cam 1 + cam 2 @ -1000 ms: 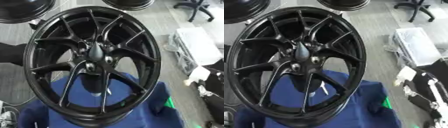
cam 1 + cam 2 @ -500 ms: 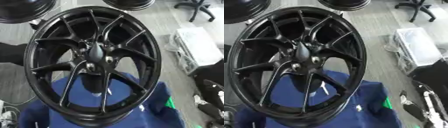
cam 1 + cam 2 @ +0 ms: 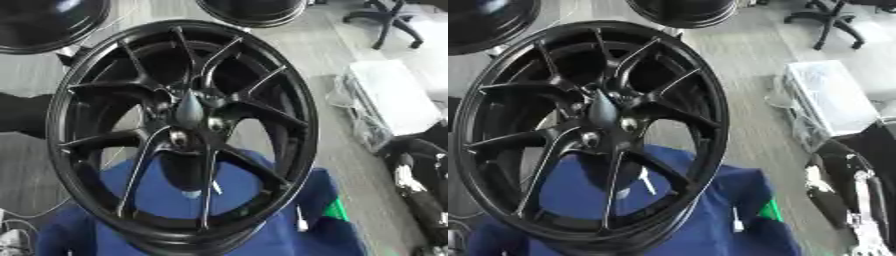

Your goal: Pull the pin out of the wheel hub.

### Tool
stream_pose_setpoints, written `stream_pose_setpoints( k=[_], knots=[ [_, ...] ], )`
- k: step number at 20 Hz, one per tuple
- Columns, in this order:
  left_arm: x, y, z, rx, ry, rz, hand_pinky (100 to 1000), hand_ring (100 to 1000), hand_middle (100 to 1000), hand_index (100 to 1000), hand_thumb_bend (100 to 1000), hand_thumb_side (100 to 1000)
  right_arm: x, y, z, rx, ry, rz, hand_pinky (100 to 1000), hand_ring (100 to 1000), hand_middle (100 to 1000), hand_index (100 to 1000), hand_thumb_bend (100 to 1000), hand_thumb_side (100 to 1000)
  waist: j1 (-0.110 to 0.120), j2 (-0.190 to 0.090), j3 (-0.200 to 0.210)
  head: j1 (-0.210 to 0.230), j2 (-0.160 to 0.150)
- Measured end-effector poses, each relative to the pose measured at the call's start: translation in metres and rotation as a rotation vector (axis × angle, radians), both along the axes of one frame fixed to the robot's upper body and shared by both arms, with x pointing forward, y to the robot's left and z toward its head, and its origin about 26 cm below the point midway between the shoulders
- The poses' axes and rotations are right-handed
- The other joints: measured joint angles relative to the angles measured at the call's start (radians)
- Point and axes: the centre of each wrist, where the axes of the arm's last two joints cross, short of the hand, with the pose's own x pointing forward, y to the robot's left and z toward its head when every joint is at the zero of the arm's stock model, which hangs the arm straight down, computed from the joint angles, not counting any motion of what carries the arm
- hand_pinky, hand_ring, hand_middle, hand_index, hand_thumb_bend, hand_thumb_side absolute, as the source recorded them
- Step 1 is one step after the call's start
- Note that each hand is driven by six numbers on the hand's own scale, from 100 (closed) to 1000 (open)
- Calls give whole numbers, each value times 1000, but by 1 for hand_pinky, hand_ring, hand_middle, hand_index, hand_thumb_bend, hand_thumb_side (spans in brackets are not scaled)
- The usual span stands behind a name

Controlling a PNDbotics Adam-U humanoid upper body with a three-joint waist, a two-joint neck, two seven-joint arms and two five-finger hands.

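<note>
Right now the glossy black wheel hub (image 3: 179,135) with thin curved spokes stands on blue cloth (image 3: 702,220); the right arm (image 3: 859,200) shows, whether its fingers grip I cannot tell.

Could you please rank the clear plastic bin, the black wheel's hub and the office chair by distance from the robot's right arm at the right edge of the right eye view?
From the right arm:
1. Wheel hub, left of centre.
2. Clear plastic bin, right side.
3. Office chair, top right corner, farthest.
</note>
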Motion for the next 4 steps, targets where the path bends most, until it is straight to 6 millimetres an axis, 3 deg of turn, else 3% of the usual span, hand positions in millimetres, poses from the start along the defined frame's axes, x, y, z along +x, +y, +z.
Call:
stream_pose_setpoints(
  k=[1, 3, 4],
  knots=[
    [-1, 5, 5, 33, -23, 22, 753, 813, 760, 844, 100, 664, -4, -3, 0, -33, -63, -8, 958, 825, 817, 874, 100, 433, 0, -6, -2, -5, -3],
    [-4, 18, 12, 86, -61, 87, 756, 821, 772, 852, 118, 679, -13, -7, -1, -83, -143, -42, 958, 820, 815, 870, 100, 442, 0, -16, -3, -14, -10],
    [-5, 27, 12, 103, -63, 131, 758, 824, 775, 851, 108, 675, -18, -7, -2, -93, -153, -71, 956, 817, 811, 866, 100, 398, 1, -21, -2, -18, -15]
  ],
)
